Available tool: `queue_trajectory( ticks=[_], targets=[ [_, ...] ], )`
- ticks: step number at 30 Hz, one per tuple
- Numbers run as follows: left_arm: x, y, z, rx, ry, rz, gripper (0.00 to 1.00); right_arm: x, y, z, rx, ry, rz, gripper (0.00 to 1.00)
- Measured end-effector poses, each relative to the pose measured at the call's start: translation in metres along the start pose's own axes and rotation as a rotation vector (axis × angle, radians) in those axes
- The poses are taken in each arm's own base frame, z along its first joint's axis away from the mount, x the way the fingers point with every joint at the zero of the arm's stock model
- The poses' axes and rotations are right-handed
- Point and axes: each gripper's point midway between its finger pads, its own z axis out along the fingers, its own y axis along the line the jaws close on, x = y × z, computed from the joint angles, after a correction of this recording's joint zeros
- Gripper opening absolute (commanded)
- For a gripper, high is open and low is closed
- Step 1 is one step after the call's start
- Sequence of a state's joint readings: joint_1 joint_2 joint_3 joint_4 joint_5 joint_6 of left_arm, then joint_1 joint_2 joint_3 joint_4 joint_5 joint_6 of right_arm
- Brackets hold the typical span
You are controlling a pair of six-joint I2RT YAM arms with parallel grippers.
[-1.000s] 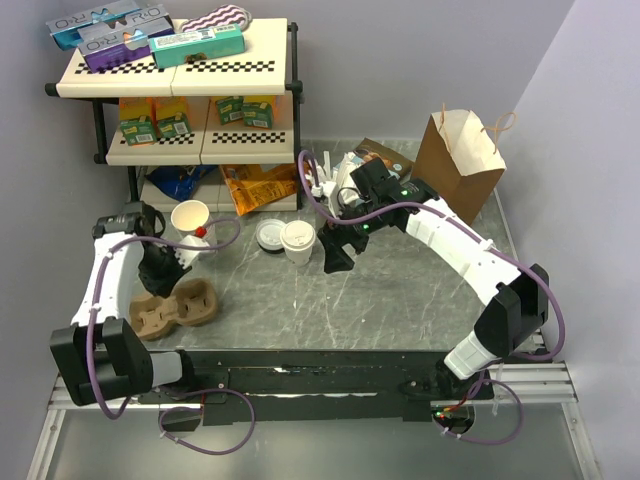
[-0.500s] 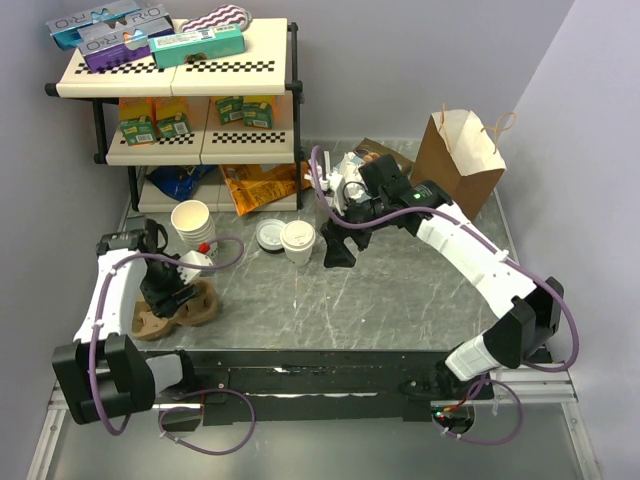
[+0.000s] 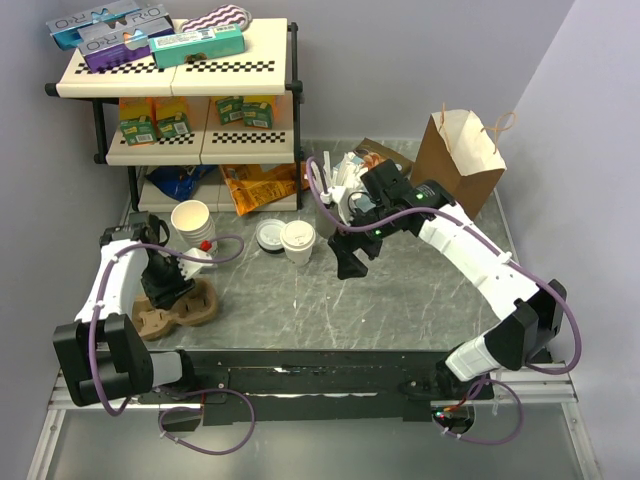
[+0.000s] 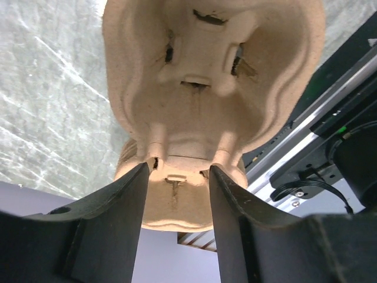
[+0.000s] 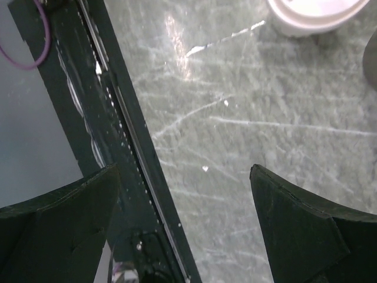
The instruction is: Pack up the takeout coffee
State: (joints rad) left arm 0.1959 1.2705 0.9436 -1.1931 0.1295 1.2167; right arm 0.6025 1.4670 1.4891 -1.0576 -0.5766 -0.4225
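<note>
While left claw (image 3: 162, 282) hovers part open over the carrier (image 3: 203, 308) and right claw (image 3: 349, 264) gapes apart, coffee (image 3: 297, 237) sits unpacked on worktop (image 3: 400, 305).

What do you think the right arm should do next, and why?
Probably slide the right gripper left toward the takeout coffee until its fingers straddle the cup. Its jaws are open and empty over bare table, beside the cup rather than around it. Meanwhile the left gripper is part open over the cup carrier, which has no cup in it.
</note>
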Motion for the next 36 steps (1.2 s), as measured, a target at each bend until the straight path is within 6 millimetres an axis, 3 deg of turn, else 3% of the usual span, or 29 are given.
queue_trajectory(
  ticks=[8,13,25,32,35,36],
  targets=[
    [-0.001,0.002,0.001,-0.007,-0.007,0.024,0.47,0.003,-0.003,0.001,-0.009,0.058,0.002,0.97],
    [0.000,0.001,0.006,-0.005,-0.006,0.027,0.54,0.003,-0.005,0.003,-0.014,0.065,-0.001,0.97],
    [0.004,-0.008,0.015,0.028,0.003,0.026,0.49,0.005,-0.007,0.008,-0.025,0.081,0.011,0.97],
    [0.003,-0.008,0.015,0.031,-0.004,0.026,0.35,0.005,-0.008,0.010,-0.028,0.085,0.015,0.97],
    [0.003,-0.008,0.015,0.030,-0.003,0.025,0.20,0.002,-0.009,0.011,-0.027,0.082,0.013,0.97],
    [0.003,-0.008,0.015,0.030,-0.003,0.025,0.08,0.002,-0.010,0.011,-0.027,0.083,0.013,0.97]
  ],
)
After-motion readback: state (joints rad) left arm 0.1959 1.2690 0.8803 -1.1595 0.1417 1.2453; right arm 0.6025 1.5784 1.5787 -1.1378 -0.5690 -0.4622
